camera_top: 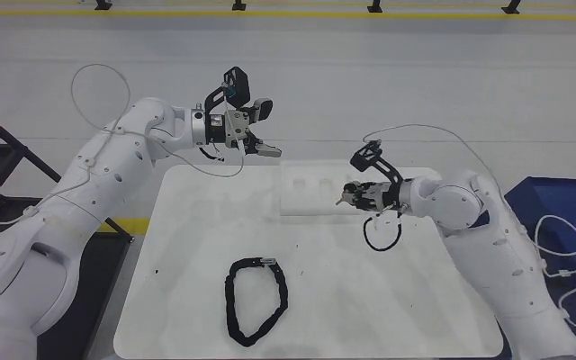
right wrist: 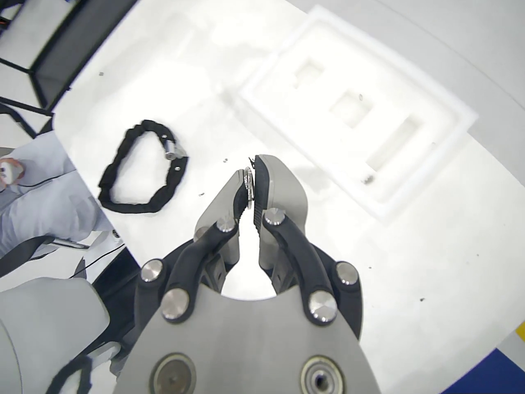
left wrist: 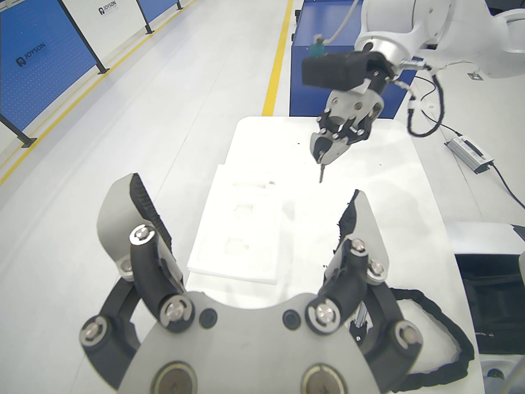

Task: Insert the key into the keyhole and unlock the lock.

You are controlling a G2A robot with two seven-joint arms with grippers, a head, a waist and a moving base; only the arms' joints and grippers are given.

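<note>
A black fabric-sleeved chain lock (camera_top: 256,301) lies in a loop on the white table (camera_top: 180,270), its metal lock body (camera_top: 267,263) at the far end of the loop. In the right wrist view the lock (right wrist: 139,170) shows beyond my right gripper (right wrist: 248,174), which is shut on the key (right wrist: 248,184). The left wrist view shows that key (left wrist: 322,170) hanging down from the right gripper (left wrist: 324,153). My right gripper (camera_top: 346,195) hovers over the foam tray's right end. My left gripper (camera_top: 268,151) is open, held above the table's far left edge, nothing between its fingers (left wrist: 143,202).
A white foam tray (camera_top: 315,193) with three shallow recesses sits at the back middle of the table. A blue cabinet (left wrist: 328,59) stands beyond the table's right side. A black frame (camera_top: 27,162) stands off the left edge.
</note>
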